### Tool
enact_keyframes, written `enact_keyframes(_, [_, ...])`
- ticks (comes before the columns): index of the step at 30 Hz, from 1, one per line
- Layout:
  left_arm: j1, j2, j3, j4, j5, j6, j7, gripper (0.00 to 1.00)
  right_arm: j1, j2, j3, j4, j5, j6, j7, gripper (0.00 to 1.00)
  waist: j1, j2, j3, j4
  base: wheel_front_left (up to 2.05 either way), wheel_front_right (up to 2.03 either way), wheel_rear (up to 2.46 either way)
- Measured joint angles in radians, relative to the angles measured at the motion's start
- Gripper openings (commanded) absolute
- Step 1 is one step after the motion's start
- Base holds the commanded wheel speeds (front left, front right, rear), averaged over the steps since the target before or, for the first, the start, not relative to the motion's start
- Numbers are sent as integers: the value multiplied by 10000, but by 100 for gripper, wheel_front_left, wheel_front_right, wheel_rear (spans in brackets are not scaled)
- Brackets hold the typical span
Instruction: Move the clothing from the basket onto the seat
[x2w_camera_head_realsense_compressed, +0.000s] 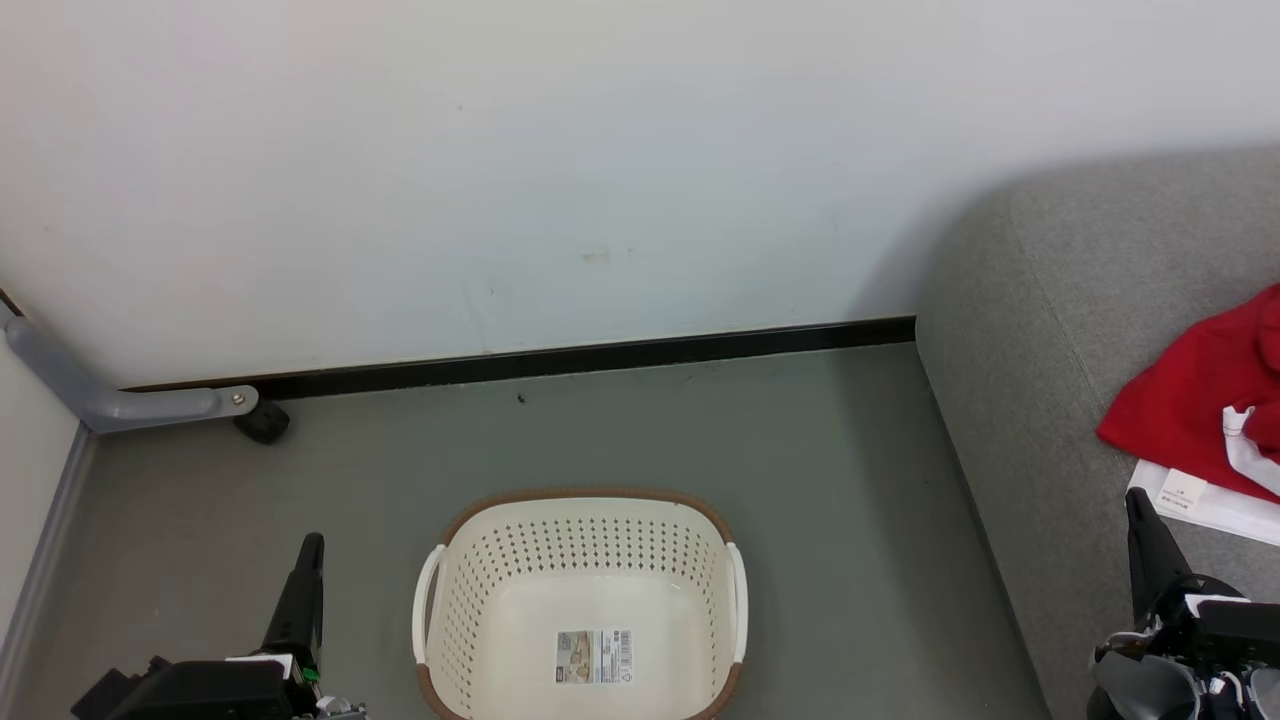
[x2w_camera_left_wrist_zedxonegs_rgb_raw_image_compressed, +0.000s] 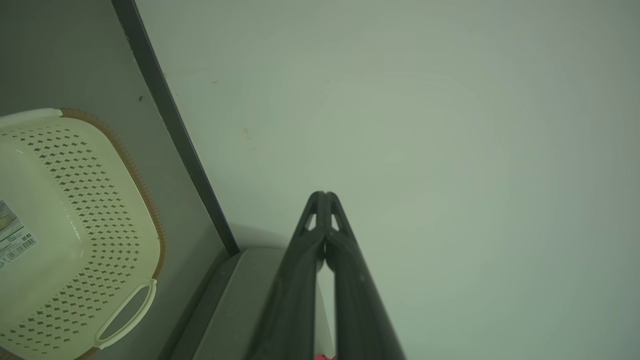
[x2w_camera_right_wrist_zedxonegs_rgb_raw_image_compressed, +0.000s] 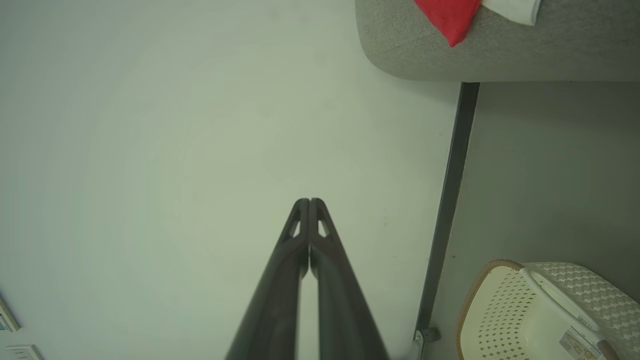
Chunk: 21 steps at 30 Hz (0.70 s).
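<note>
The cream perforated basket (x2w_camera_head_realsense_compressed: 585, 610) stands on the grey floor at bottom centre, holding nothing but a label sticker on its bottom; it also shows as the basket (x2w_camera_left_wrist_zedxonegs_rgb_raw_image_compressed: 75, 235) and the basket (x2w_camera_right_wrist_zedxonegs_rgb_raw_image_compressed: 545, 315) in the wrist views. Red clothing (x2w_camera_head_realsense_compressed: 1205, 400) with white trim lies on the grey seat (x2w_camera_head_realsense_compressed: 1030, 400) at the right; a red corner of the clothing (x2w_camera_right_wrist_zedxonegs_rgb_raw_image_compressed: 450, 17) rests on the seat (x2w_camera_right_wrist_zedxonegs_rgb_raw_image_compressed: 500, 55). My left gripper (x2w_camera_head_realsense_compressed: 312, 542) is shut left of the basket, holding nothing. My right gripper (x2w_camera_head_realsense_compressed: 1135, 497) is shut above the seat, just below the clothing, also bare.
A white wall (x2w_camera_head_realsense_compressed: 600, 150) with a black skirting strip (x2w_camera_head_realsense_compressed: 600, 355) stands behind the basket. A grey bracket and a black caster (x2w_camera_head_realsense_compressed: 262, 422) sit at the far left by the wall. White cloth shows at the lower edge of the red clothing.
</note>
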Motion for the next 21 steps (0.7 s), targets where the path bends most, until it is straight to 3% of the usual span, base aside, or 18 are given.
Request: enact_keyframes(21, [0,0,-2,-2,0,0,0,0,1,0,0,-2,0,0,-2,0,2,0,0,0,0,0,0])
